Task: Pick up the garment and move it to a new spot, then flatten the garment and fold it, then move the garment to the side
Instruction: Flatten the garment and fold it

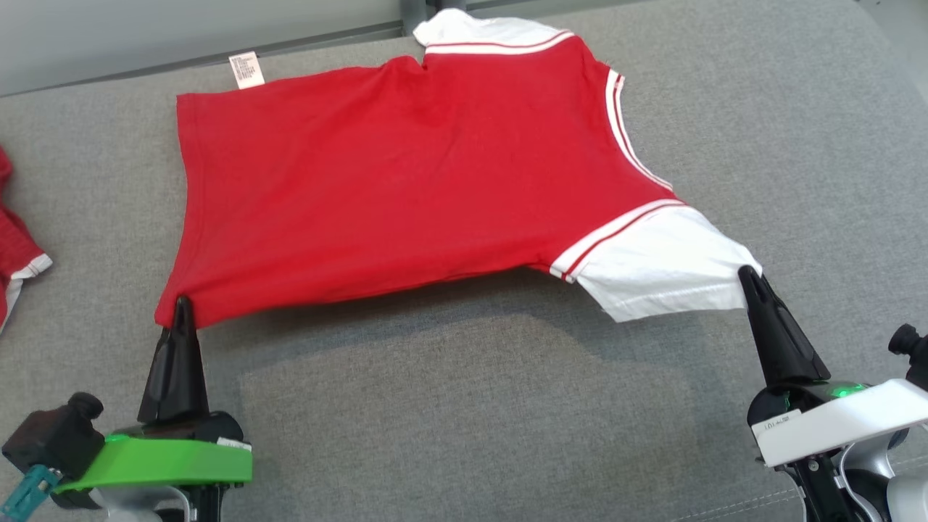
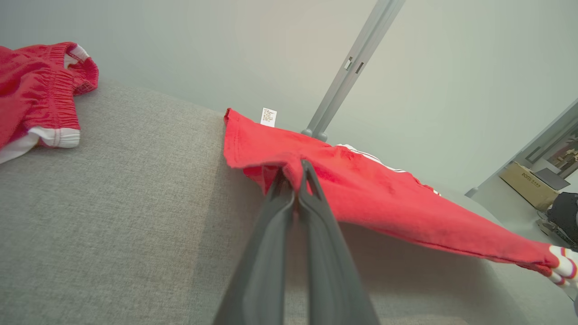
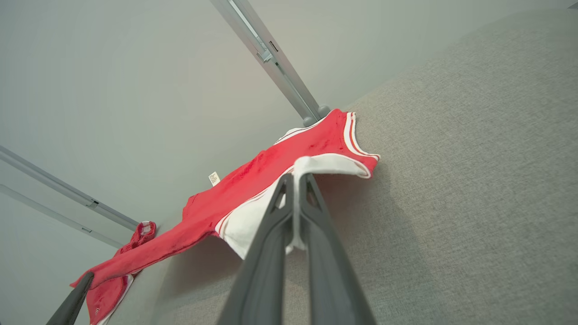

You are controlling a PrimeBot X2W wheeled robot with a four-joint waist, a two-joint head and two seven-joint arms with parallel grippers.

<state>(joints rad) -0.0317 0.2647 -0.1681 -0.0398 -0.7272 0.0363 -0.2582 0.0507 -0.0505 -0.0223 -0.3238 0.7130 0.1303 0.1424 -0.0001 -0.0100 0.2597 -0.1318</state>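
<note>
The left gripper (image 1: 183,303) is pinched tight on the near bottom corner of the red shirt (image 1: 406,181). In the left wrist view, red cloth bunches between its two dark fingers (image 2: 271,234). These fingers point straight away from the robot, rising from a green wrist block (image 1: 167,460) at the lower left. The right gripper (image 1: 747,274) is likewise closed, clamping the edge of the shirt's white sleeve (image 1: 652,268). Its fingers lean in towards the left from a white wrist block (image 1: 848,420) at the lower right. Both arms are spread wide, so the shirt's near edge hangs stretched between them, raised off the grey cushion (image 1: 464,420) with a shadow beneath. The far edge, with its white label (image 1: 246,70), lies on the cushion near a metal post (image 1: 415,11). A second red garment (image 1: 16,239) lies apart at the far left.
</note>
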